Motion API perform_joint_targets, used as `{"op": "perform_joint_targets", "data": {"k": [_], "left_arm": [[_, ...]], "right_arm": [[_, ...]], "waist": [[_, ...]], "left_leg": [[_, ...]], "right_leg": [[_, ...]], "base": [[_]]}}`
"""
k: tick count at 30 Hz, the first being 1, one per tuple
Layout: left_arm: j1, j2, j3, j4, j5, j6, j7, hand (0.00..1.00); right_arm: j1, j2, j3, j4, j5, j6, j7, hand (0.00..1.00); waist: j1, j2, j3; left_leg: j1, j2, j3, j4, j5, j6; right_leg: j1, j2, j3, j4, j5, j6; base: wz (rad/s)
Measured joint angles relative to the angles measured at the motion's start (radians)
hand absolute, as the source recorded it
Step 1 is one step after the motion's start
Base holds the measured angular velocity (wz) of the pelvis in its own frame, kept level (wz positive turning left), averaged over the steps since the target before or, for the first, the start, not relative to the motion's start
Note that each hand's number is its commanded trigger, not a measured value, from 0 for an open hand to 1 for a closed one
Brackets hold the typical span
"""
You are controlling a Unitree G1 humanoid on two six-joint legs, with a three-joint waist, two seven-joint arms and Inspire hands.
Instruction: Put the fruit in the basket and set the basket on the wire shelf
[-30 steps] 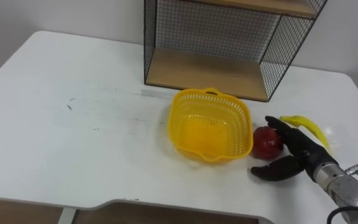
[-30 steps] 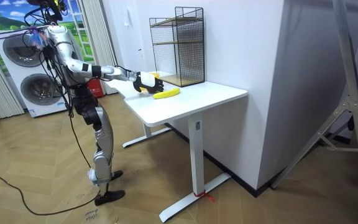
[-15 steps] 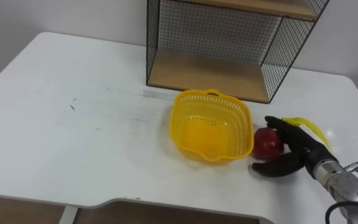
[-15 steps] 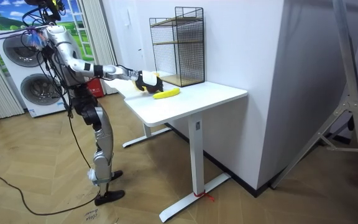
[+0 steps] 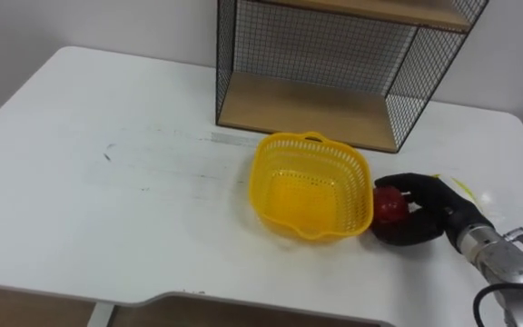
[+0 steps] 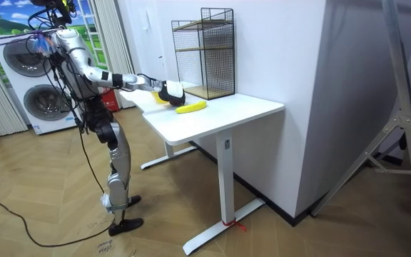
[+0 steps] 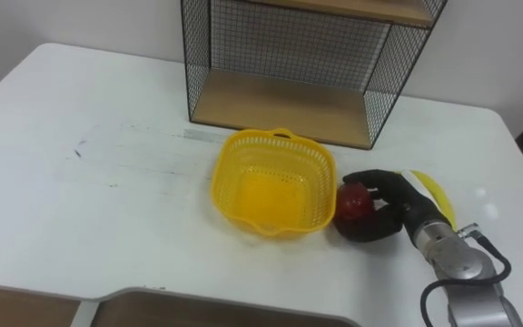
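No legible txt (signs, nos. neither)

The 2 eye views look steeply down from the robot's head, close over the white rectangular table top (image 5: 107, 182). Both share the yellow plastic mesh basket (image 5: 311, 186) at frame centre, the black wire shelf with wooden boards (image 5: 307, 104) at the top edge, and the black right hand (image 5: 436, 207) curled round a round red fruit (image 5: 389, 207) at lower right. The right eye view sets all of these slightly further left. The room view stands well off across the brown wooden floor (image 6: 48, 185), taking in the whole robot at upper left beside that table.
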Motion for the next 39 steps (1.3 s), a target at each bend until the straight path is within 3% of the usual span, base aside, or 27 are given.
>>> {"op": "perform_joint_targets", "data": {"k": [8,11,16,22,32,39], "left_arm": [[-0.005,0.000,0.001,0.000,-0.002,0.017,-0.007,0.00],[-0.008,0.000,0.001,-0.001,-0.002,0.018,-0.004,0.00],[-0.011,0.000,0.000,-0.002,-0.008,0.018,-0.001,0.00],[0.000,0.000,0.002,-0.002,-0.001,0.018,-0.001,0.00],[0.022,-0.001,0.005,-0.002,-0.003,0.014,-0.001,0.00],[0.022,-0.005,0.027,-0.002,-0.001,0.011,-0.001,0.00]], "right_arm": [[0.000,0.003,0.000,0.003,0.009,0.002,-0.004,1.00],[0.000,0.003,-0.001,0.003,0.017,0.004,-0.006,1.00],[0.001,0.004,0.000,0.019,0.067,0.012,-0.007,1.00],[0.006,0.004,-0.003,0.058,0.146,0.005,-0.013,1.00],[0.012,0.003,-0.015,0.072,0.197,0.000,-0.023,1.00],[0.012,-0.001,-0.081,0.056,0.197,0.000,-0.046,1.00]], "waist": [[-0.009,0.000,-0.0013],[-0.009,-0.003,-0.0064],[-0.020,-0.003,-0.0078],[-0.039,0.010,-0.0146],[-0.044,0.026,-0.0146],[-0.042,0.030,-0.0172]], "left_leg": [[-0.010,0.000,-0.009,0.008,0.000,0.000],[-0.016,0.000,-0.012,0.015,-0.001,-0.001],[-0.014,-0.001,-0.014,0.018,-0.001,0.000],[-0.006,-0.001,-0.014,0.019,0.000,0.000],[0.001,-0.001,-0.010,0.020,-0.001,0.000],[0.008,0.000,-0.004,0.012,0.000,0.000]], "right_leg": [[0.004,0.000,-0.014,-0.005,0.001,-0.001],[0.001,0.000,-0.016,-0.005,0.001,-0.001],[0.006,0.000,-0.019,-0.005,0.001,-0.001],[0.013,-0.001,-0.019,-0.006,0.002,-0.001],[0.023,-0.001,-0.016,-0.006,0.003,-0.001],[0.022,-0.001,-0.011,-0.005,0.003,-0.001]], "base": [[0.04],[0.03],[0.01],[0.00],[0.00],[-0.02]]}}
